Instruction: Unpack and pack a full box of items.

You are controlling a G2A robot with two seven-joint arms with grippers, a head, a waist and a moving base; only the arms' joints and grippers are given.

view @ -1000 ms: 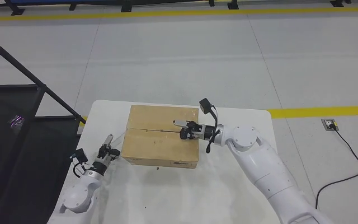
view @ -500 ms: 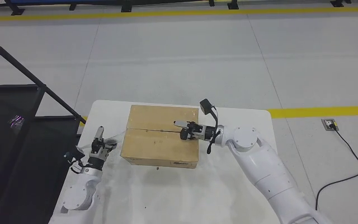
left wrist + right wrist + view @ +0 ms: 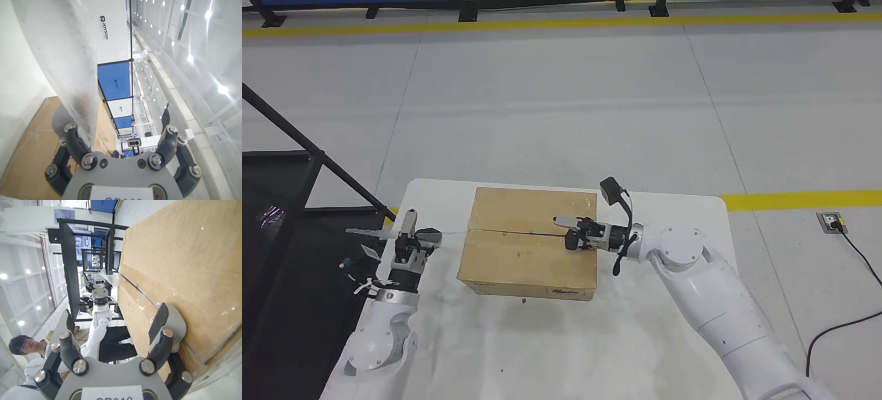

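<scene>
Closed cardboard box (image 3: 530,255) mid white table (image 3: 572,340), top flaps meeting at centre seam. Right gripper (image 3: 568,230) at box's right edge over seam, jaws spread, one finger lying on box top. Left gripper (image 3: 113,111) near box's left side, jaws wide apart; translucent tape strip (image 3: 75,56) clings along one finger, not pinched.

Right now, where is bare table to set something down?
Widest: the table strip on the near side of the box. Smaller patch at the far right corner. Crowded left of the box, by the left end effector.
</scene>
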